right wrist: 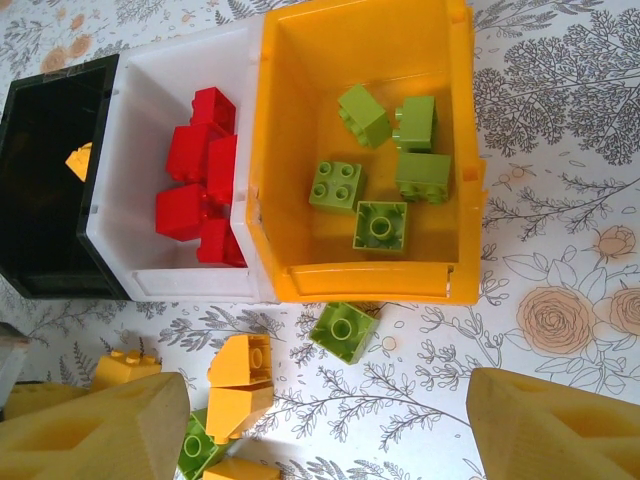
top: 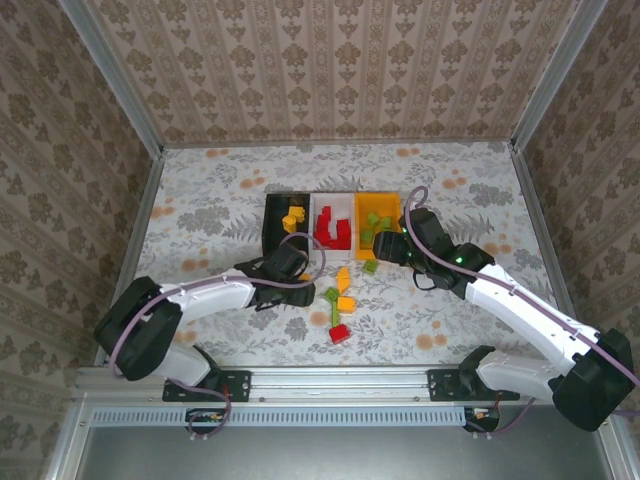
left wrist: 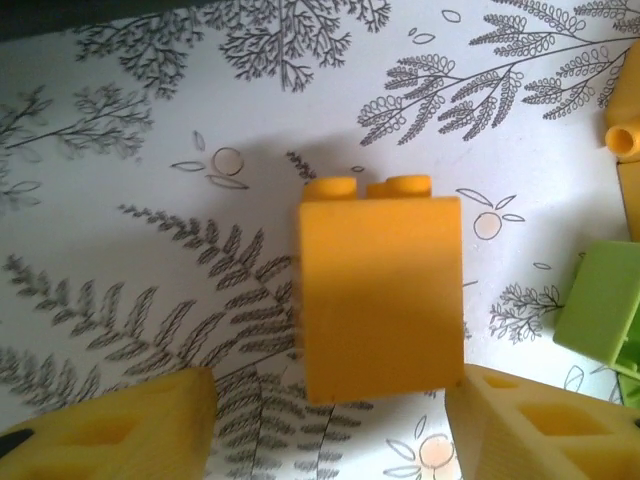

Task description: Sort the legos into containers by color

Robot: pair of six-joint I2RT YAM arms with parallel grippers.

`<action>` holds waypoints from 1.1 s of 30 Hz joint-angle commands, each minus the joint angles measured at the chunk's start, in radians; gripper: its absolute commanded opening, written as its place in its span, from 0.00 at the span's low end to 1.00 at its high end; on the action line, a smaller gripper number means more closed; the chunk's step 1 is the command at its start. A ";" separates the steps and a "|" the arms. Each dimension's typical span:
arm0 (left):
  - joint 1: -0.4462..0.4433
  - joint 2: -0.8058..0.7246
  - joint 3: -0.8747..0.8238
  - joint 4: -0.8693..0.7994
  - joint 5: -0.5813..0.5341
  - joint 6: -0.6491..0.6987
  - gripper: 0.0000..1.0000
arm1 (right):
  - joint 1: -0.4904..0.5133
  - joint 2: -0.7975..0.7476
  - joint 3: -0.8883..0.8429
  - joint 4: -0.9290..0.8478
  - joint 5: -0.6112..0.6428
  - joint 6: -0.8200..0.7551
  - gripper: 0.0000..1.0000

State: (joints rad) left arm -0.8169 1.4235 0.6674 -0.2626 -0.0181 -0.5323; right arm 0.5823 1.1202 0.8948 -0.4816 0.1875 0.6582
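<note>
Sorting looks well along: yellow bricks lie in the black bin point(right wrist: 40, 200), red in the white bin point(right wrist: 180, 70), green in the orange bin point(right wrist: 360, 40). A handful of loose bricks point(top: 345, 303) wait on the worktop point(top: 210, 200) before the bins, with open room around. The left end effector point(left wrist: 335, 385) stands spread astride a yellow brick point(left wrist: 380, 290), not yet pinching it. The right end effector point(right wrist: 325, 400) hangs spread and empty near the orange bin's front rim.

We see bright, even light from above on the floral-patterned tabletop point(top: 200, 210), with only soft, short shadows. In the left wrist view the yellow-orange plastic brick point(left wrist: 380, 290) throws a faint shadow to its upper left. The right wrist view is crisp.
</note>
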 commanded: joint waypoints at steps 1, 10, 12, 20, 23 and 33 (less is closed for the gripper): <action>-0.012 -0.041 0.005 -0.012 0.012 -0.009 0.73 | -0.006 0.002 0.002 -0.008 0.007 -0.002 0.75; 0.005 0.102 0.084 0.050 -0.022 0.030 0.76 | -0.008 -0.001 0.004 -0.015 0.008 0.001 0.75; 0.009 0.139 0.102 0.067 -0.026 0.046 0.68 | -0.007 -0.008 -0.002 -0.015 0.009 0.001 0.75; -0.023 0.097 0.091 0.065 -0.088 0.051 0.38 | -0.010 -0.024 -0.015 -0.019 0.015 0.003 0.75; -0.030 -0.004 0.063 0.025 -0.104 0.033 0.32 | -0.012 -0.026 -0.016 -0.012 0.011 0.003 0.75; 0.159 -0.105 0.257 -0.118 -0.173 0.130 0.30 | -0.019 -0.010 -0.030 0.018 0.007 0.010 0.75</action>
State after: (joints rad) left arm -0.7082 1.2804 0.8722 -0.3363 -0.1562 -0.4595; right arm 0.5716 1.1160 0.8886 -0.4721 0.1871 0.6590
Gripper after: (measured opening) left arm 0.341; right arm 0.753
